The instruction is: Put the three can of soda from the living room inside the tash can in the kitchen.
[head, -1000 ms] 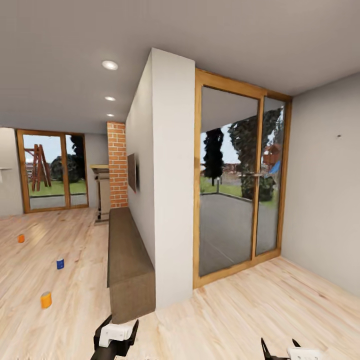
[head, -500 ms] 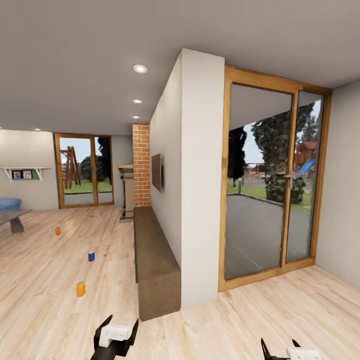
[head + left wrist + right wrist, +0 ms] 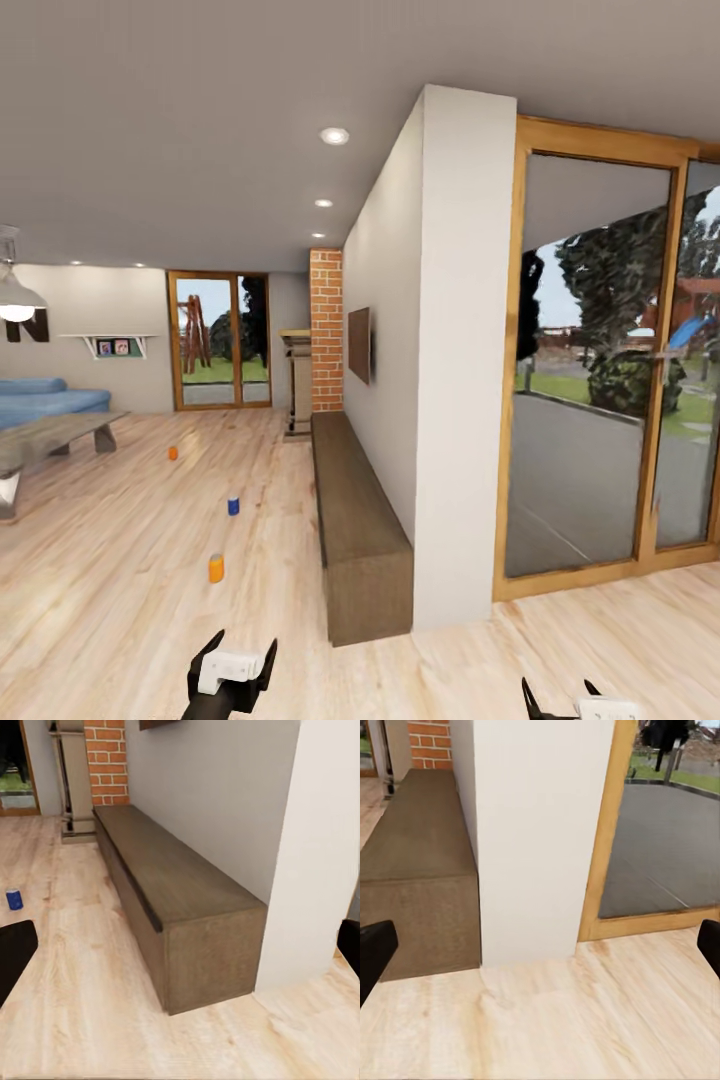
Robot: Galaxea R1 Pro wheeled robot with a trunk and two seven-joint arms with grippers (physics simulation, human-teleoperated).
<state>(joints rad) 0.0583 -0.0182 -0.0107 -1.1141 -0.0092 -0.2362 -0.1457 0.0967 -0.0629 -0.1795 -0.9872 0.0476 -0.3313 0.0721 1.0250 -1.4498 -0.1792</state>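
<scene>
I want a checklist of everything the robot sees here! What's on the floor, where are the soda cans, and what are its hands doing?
Surface: pale wood floor.
Job's things: three soda cans stand apart on the floor: near orange can, blue can, far orange can. Trash can: nothing seen.
Clutter: nothing seen.
Grippers: left gripper and right gripper are low in the head view, both open, holding nothing.
Cables: nothing seen.
Surroundings: long brown bench along a white wall, brick column, blue sofa, coffee table, glass doors to a garden.
</scene>
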